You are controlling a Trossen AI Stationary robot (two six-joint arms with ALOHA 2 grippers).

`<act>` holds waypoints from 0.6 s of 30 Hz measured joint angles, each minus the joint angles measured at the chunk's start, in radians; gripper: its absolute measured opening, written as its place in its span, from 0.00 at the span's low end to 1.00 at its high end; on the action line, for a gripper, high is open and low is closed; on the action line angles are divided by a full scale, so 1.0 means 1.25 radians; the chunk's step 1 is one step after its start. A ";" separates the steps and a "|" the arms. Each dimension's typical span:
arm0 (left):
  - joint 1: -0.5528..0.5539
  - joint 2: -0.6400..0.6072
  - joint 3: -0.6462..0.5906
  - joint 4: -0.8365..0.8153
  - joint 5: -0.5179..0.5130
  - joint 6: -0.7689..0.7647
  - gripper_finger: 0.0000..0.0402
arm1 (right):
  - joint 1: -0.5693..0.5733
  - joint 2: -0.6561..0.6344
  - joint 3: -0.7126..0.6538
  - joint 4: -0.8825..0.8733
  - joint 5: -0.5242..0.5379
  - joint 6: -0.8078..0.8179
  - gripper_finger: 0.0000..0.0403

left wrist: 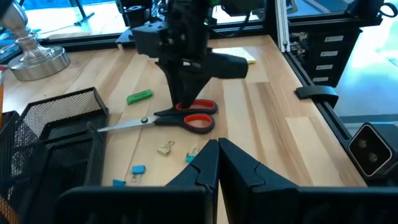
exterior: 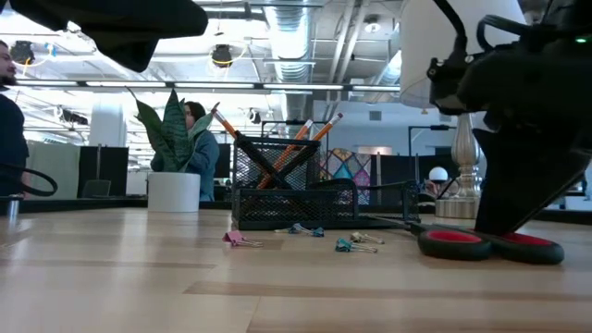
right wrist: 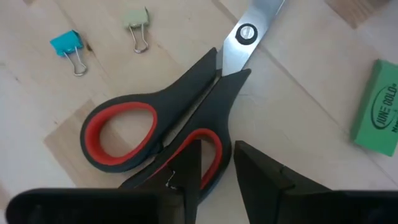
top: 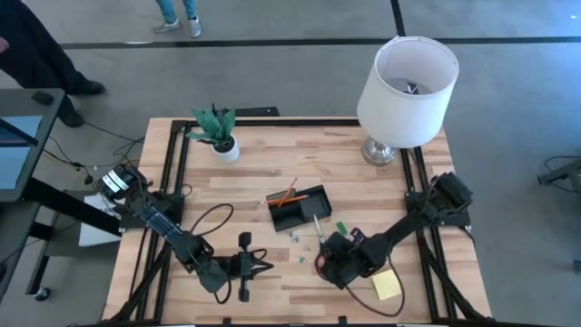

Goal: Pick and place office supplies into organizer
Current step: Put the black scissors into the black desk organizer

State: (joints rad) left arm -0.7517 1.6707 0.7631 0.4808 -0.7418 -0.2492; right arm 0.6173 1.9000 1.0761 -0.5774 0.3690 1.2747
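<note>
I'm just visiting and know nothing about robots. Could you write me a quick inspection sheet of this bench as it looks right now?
Surface: light wooden slatted table.
Job's things: red-handled scissors lying flat; black mesh organizer holding orange pencils; green eraser block; yellow sticky-note pad.
Clutter: small coloured binder clips scattered by the organizer.
Grippers: right gripper down over the scissors' handles, slightly open; left gripper shut, waiting apart.
Cables: black loops on table.
Surroundings: potted plant, white-shaded lamp, people beyond.
</note>
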 joint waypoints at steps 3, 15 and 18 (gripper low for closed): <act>0.000 0.000 0.000 0.000 0.000 -0.008 0.00 | -0.001 0.004 0.015 -0.020 -0.005 0.000 0.24; 0.001 0.000 0.000 -0.004 0.000 -0.022 0.00 | -0.015 0.034 0.016 -0.037 0.020 0.049 0.05; 0.001 0.000 0.000 -0.004 -0.001 -0.023 0.00 | -0.010 0.035 0.019 -0.039 0.030 0.050 0.05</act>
State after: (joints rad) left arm -0.7509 1.6707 0.7631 0.4764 -0.7428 -0.2785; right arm 0.6044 1.9436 1.0999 -0.6259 0.4068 1.3376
